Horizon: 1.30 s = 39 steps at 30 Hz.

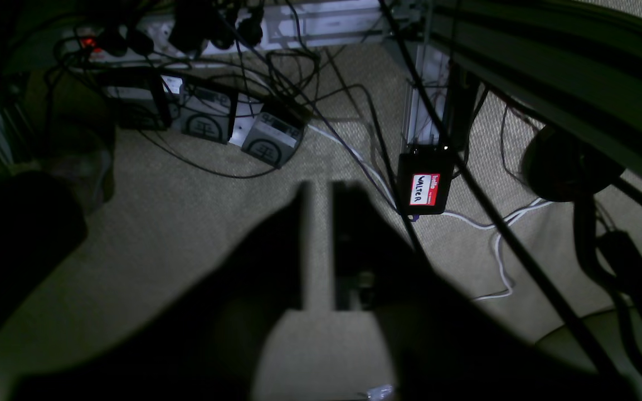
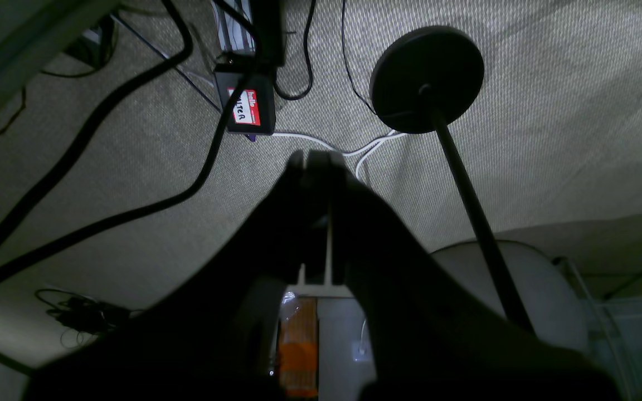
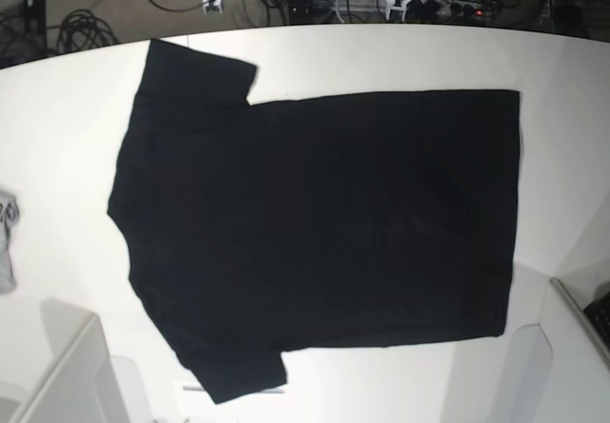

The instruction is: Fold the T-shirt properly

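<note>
One T-shirt (image 3: 324, 213), black with its plain face up, lies spread flat on the white desk (image 3: 562, 185), apart from both pairs of fingers. Its two sleeves stick out at the base view's left end, one toward the top of that view and one toward the bottom. One grey cloth (image 3: 6, 242) lies near it, at the left edge.

The left gripper's two fingers (image 1: 318, 195) are slightly parted, with bare space between them. Up and to the right of them in the left wrist view is one small black box (image 1: 424, 181) with a "WALTER" label; up and to the left are three boxes with round marks (image 1: 271, 136).

The right gripper's two fingers (image 2: 312, 161) are pressed together. Up and to the right of them in the right wrist view is one round black base (image 2: 427, 78) with one pole (image 2: 477, 223).
</note>
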Available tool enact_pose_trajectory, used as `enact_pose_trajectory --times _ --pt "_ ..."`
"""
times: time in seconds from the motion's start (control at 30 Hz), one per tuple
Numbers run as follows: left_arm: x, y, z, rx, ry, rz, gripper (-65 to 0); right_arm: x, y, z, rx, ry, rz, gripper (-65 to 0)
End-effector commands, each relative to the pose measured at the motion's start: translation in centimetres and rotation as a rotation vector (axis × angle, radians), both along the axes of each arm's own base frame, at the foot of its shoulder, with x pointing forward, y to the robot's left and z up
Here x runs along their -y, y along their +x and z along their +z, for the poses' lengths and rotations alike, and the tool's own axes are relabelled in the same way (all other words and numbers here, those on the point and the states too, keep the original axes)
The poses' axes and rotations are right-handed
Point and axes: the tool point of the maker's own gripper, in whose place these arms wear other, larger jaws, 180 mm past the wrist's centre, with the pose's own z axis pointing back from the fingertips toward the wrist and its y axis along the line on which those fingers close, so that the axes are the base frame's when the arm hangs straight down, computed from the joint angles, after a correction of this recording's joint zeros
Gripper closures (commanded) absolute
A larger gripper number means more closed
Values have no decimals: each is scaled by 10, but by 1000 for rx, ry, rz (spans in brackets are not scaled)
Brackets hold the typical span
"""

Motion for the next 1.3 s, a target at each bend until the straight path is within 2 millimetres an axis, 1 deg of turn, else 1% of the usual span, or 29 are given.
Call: enact_pose_trajectory --times 0.0,0.07,0.1,0.13,0.17,0.2,0.23,0.27,0.3,0.4,0.5,0.53,0.57,0.6,0.63,0.77,0.9,0.93,1.0,1.07,1.13,1.17,1.2,1.27 --pt "0 -3 0 -5 5 2 -194 1 -3 0 2 4 1 0" --pt "0 -5 0 -7 5 2 -293 0 0 0 26 5 1 0" --pt "0 -8 0 -11 5 2 -313 0 -2 0 31 5 1 0" --pt "0 -11 0 -16 5 2 -296 0 -2 1 39 5 3 0" --pt "0 -12 0 -17 5 2 -252 0 -3 1 45 5 6 0" --pt "0 -13 0 -19 5 2 -183 0 -4 1 46 6 6 0" --pt "0 -13 0 -19 5 2 -102 0 -3 1 51 6 6 0" --pt "0 -14 1 -20 5 2 0 1 -4 1 49 4 2 0" --pt "-1 -19 1 -28 6 1 0 1 -4 1 49 4 2 0" --pt "-3 -26 1 -39 9 1 0 3 -5 1 43 0 1 0" --pt "-3 -27 1 -41 8 -11 0 4 -6 1 40 -1 2 0" --pt "-3 -32 2 -49 8 -11 0 6 -7 2 26 -3 4 0" --pt "-3 -33 2 -47 8 -11 0 6 -11 2 0 -4 4 0" --pt "-3 -31 2 -38 7 -12 0 6 -14 3 -29 -5 6 0" --pt "-2 -26 2 -24 7 -13 0 6 -11 3 -44 -6 6 0" --pt "-1 -26 3 -7 4 -11 0 6 -11 4 -73 -8 8 0" --pt "-1 -38 5 -20 3 -26 0 6 -11 4 -67 -7 10 0" --pt "-2 -42 5 -20 4 -26 0 6 -9 3 -53 -7 10 0" --pt "-2 -47 7 -14 4 -28 0 6 -9 3 -30 -6 10 0" --pt "-10 -48 9 1 15 -33 0 7 -9 4 -10 -8 6 0" --pt "-12 -53 12 15 17 -37 0 15 -12 6 5 -19 4 0" --pt "-13 -52 14 30 18 -40 0 17 -15 7 14 -22 5 0" --pt "-22 -54 17 41 31 -47 0 19 -15 8 26 -24 7 0" --pt "-31 -54 23 68 42 -59 0 19 -19 12 46 -25 9 0"
